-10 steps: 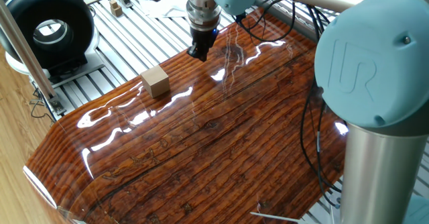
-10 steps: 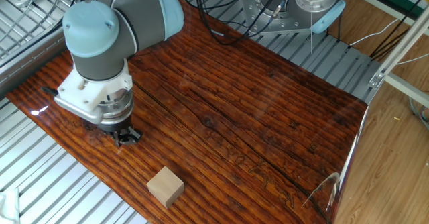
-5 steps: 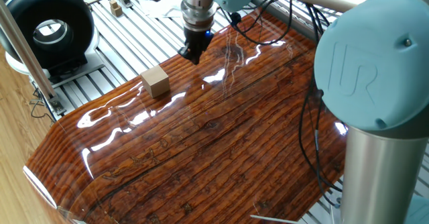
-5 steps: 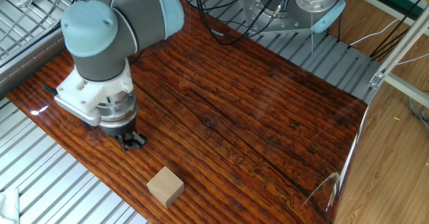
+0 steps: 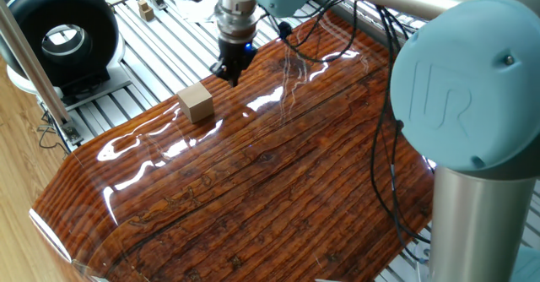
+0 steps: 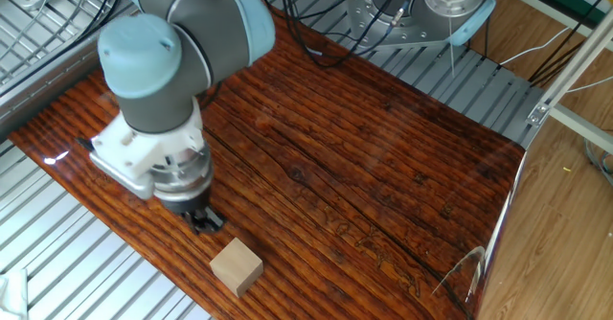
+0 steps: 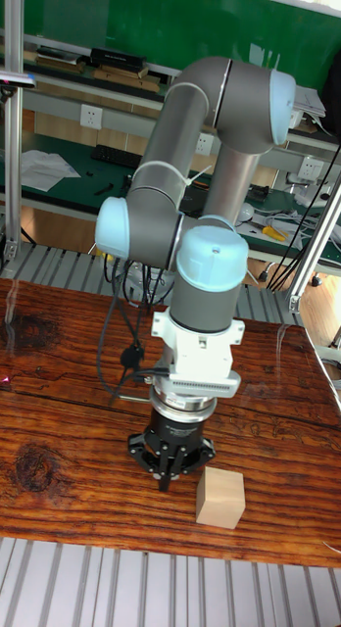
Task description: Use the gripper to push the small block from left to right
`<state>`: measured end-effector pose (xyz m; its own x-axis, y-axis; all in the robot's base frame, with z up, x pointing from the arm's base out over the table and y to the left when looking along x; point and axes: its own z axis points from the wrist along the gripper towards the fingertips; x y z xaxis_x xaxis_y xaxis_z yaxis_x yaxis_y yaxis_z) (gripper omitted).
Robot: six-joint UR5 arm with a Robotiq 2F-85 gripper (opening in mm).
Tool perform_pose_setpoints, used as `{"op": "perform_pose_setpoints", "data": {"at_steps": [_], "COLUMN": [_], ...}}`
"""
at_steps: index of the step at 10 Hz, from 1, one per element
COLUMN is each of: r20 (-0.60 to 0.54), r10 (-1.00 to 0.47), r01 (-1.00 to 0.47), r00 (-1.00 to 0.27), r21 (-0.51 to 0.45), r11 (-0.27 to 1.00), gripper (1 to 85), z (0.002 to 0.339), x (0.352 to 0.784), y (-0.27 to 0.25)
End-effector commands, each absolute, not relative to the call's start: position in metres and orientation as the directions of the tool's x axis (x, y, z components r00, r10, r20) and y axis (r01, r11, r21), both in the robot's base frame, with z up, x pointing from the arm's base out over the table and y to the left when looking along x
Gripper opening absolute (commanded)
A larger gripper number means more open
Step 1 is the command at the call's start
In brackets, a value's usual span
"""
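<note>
The small block (image 5: 198,103), a plain tan wooden cube, rests near the edge of the glossy wooden board (image 5: 253,189). My gripper (image 5: 229,73) hangs low over the board just behind and to the right of it in this view, with a narrow gap between them. In the other fixed view the gripper (image 6: 205,224) sits just up-left of the block (image 6: 236,266). The tall view has the gripper (image 7: 169,477) left of the block (image 7: 220,498), close beside it. The black fingers are shut, with nothing held.
A black round device (image 5: 59,33) and tiny tan wooden pieces (image 5: 146,10) lie on the slatted metal table (image 5: 160,58) beyond the board. Cables (image 5: 388,147) hang beside the arm's big blue joint (image 5: 464,88). The board's edge lies close to the block.
The gripper has slid along the board toward the block, closing part of the gap. The block has not moved.
</note>
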<state>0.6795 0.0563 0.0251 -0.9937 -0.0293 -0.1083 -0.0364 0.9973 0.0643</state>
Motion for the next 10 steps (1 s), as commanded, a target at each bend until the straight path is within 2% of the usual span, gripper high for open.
{"op": "perform_pose_setpoints", "data": {"at_steps": [1, 10], "r20": [-0.093, -0.097], "r10": [0.021, 0.054], "r01": [0.011, 0.043], "r00": [-0.995, -0.994], "r21": [0.106, 0.116], "r11": [0.994, 0.992], "gripper": [1.0, 1.0], "z": [0.030, 0.034], "x": [0.678, 0.683], "y": [0.085, 0.105]}}
